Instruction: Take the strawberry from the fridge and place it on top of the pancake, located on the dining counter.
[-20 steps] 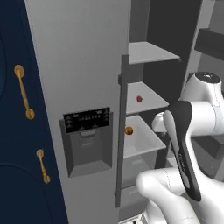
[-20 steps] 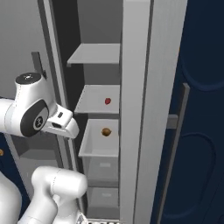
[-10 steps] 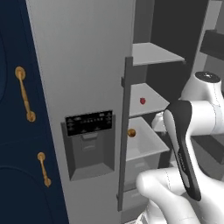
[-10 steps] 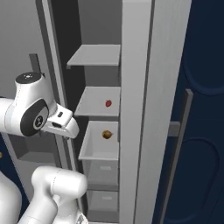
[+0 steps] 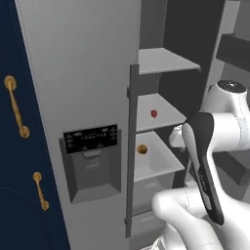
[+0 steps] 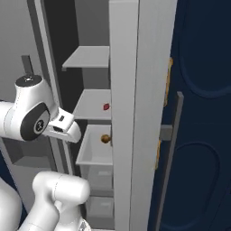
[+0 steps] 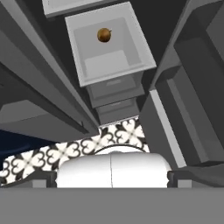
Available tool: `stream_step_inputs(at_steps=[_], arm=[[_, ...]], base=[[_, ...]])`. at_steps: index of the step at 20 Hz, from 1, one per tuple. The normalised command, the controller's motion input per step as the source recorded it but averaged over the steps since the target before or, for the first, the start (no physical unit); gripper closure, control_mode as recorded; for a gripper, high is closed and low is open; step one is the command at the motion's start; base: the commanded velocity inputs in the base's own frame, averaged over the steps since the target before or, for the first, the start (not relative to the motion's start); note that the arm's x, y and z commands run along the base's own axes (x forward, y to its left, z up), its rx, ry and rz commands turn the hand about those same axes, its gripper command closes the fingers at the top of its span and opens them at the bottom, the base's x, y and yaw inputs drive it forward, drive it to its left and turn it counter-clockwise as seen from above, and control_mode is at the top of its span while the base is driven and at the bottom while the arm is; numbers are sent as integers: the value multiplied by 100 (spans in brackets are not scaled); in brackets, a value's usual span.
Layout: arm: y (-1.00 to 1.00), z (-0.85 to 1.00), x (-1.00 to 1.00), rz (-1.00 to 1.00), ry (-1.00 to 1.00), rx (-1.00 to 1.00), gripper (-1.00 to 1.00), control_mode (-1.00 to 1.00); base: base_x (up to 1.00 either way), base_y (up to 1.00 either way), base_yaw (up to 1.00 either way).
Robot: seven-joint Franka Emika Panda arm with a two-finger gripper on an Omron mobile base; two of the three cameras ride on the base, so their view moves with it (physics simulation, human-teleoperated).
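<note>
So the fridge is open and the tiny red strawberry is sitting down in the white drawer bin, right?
Not quite. The tiny red strawberry lies on the grey shelf above; the white drawer bin holds the orange-brown ball. The left base view shows both in the open grey fridge.

Open fridge (image 5: 88, 73), strawberry (image 5: 154, 113) on middle shelf (image 5: 163, 110), orange-brown ball (image 5: 142, 149) in drawer (image 5: 158, 163) below

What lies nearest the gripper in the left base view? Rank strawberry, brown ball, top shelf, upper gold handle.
1. Strawberry, middle shelf, and brown ball, drawer below: too close to call from the gripper.
2. Top shelf, above.
3. Upper gold handle, far left.
</note>
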Motion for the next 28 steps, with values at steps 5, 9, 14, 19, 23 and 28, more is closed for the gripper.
stream_step_inputs(at_steps=[5,9,14,19,23,28], arm=[[0,0,0,0,0,0,-100,100],[0,0,0,0,0,0,-100,100],[0,0,0,0,0,0,-100,100],[0,0,0,0,0,0,-100,100],[0,0,0,0,0,0,-100,100],[0,0,0,0,0,0,-100,100]], base=[[16,-31,0],[31,-19,0],[48,-11,0],[49,-22,2],[41,-20,2],[11,0,4]])
